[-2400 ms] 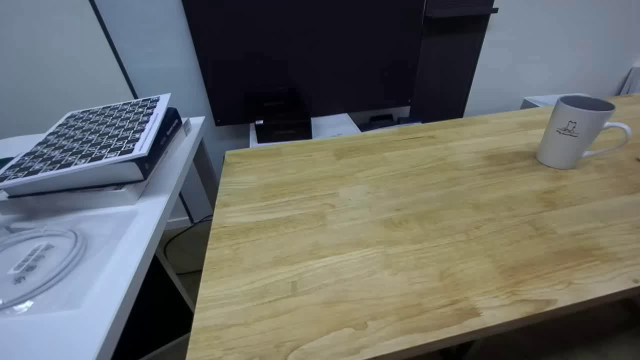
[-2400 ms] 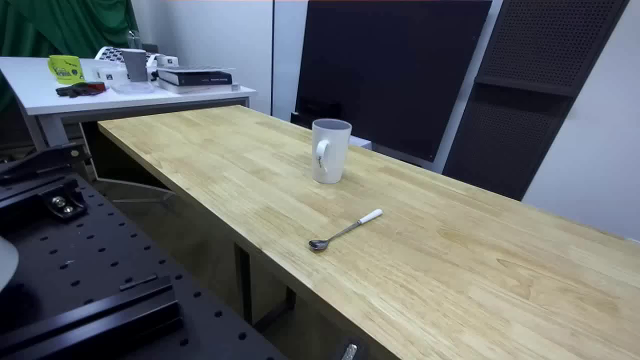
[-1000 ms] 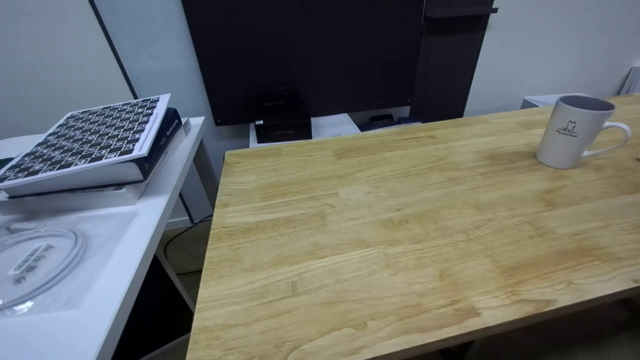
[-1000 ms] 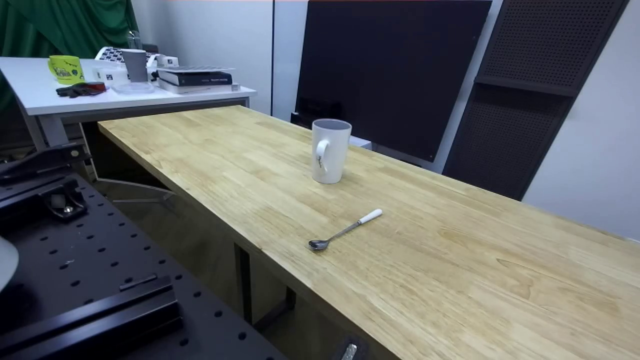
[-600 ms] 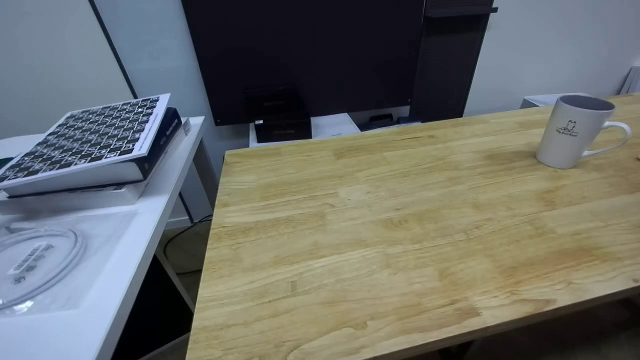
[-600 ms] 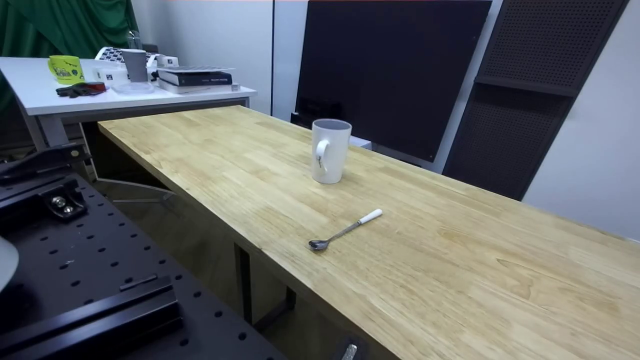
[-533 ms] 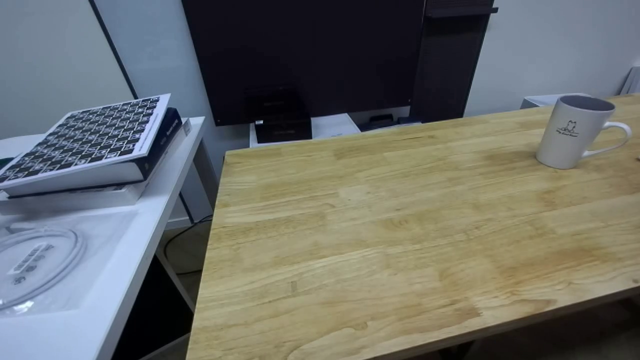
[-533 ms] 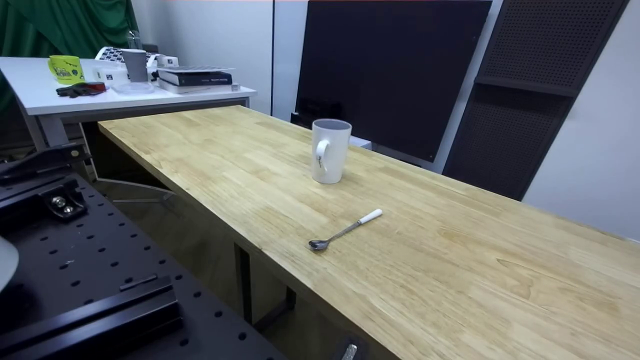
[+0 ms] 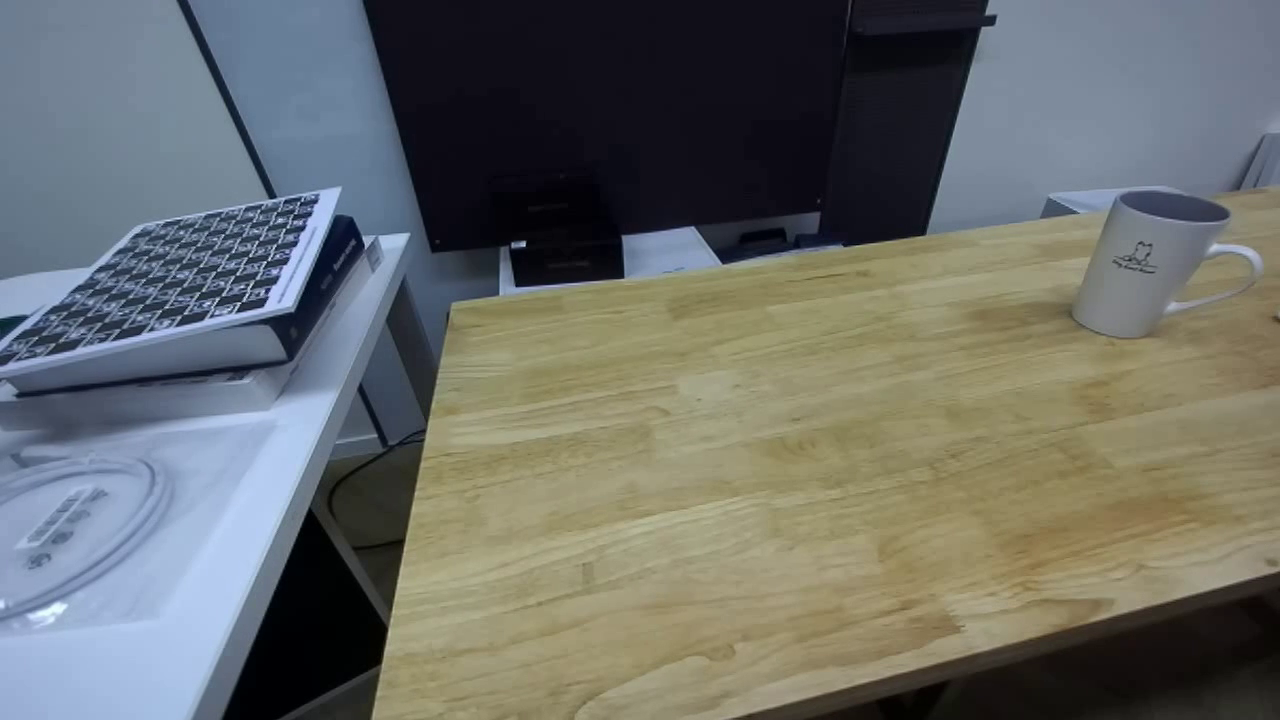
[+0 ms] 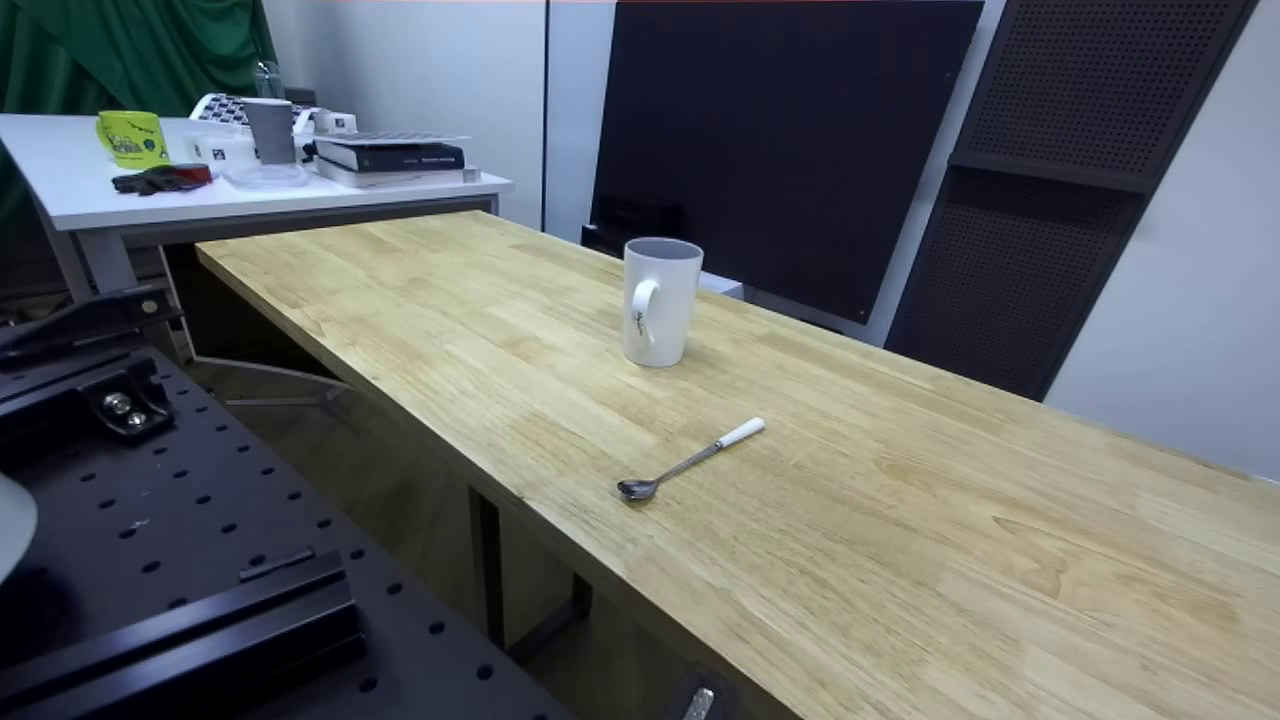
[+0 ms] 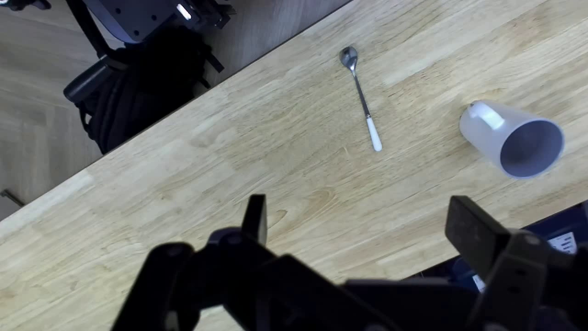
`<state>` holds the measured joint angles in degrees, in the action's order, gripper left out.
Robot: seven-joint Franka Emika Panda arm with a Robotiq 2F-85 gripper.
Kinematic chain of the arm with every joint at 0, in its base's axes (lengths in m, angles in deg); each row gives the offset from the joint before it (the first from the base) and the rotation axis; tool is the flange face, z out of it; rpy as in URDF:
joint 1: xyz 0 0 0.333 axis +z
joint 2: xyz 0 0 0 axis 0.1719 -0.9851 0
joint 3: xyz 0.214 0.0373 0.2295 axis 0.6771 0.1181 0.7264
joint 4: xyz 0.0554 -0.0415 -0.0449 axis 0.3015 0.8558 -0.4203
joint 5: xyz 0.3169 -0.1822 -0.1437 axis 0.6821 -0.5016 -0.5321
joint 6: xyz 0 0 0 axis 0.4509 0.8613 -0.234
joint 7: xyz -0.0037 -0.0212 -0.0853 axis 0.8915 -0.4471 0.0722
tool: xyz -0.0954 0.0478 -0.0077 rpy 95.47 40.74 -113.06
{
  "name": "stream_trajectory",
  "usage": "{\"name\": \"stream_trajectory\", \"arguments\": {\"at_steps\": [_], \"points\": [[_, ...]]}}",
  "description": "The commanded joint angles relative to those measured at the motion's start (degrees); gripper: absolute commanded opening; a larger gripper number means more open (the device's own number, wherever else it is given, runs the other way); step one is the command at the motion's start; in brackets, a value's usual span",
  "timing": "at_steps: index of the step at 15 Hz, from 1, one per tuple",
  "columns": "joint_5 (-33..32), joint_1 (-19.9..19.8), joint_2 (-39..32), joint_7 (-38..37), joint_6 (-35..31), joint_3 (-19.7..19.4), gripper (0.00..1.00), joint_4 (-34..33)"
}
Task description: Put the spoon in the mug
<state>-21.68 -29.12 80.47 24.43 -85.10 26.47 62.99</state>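
Note:
The spoon (image 10: 690, 462) lies flat on the wooden table, with a metal bowl and stem and a white handle end. It also shows in the wrist view (image 11: 361, 95). The white mug (image 10: 673, 310) stands upright beyond it, apart from the spoon, its handle towards the spoon side. The mug also shows in an exterior view (image 9: 1140, 265) and at right in the wrist view (image 11: 491, 131). My gripper (image 11: 358, 207) is open, with nothing between its fingers, above the table. Spoon and mug lie ahead of the fingertips in that picture. The gripper is outside both exterior views.
The wooden table (image 9: 750, 450) has a long edge beside a black perforated plate (image 10: 300, 480). A white side table (image 10: 150, 205) holds books (image 10: 390, 157), a grey cup (image 10: 270, 130) and a yellow-green mug (image 10: 133, 138). A large black panel (image 10: 770, 150) stands behind.

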Motion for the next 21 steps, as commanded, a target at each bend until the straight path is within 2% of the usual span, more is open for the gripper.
{"name": "stream_trajectory", "arguments": {"at_steps": [1,14,15,21], "points": [[0.54,-0.54,-6.65,1.08,-0.5,-0.91,1.0,-3.69],[1.35,0.66,-21.51,13.32,4.59,-5.85,1.0,-17.61],[0.25,-0.04,-18.83,11.4,2.02,-5.35,1.0,-13.79],[0.47,0.31,-20.64,12.75,3.21,-5.49,1.0,-15.89]]}}
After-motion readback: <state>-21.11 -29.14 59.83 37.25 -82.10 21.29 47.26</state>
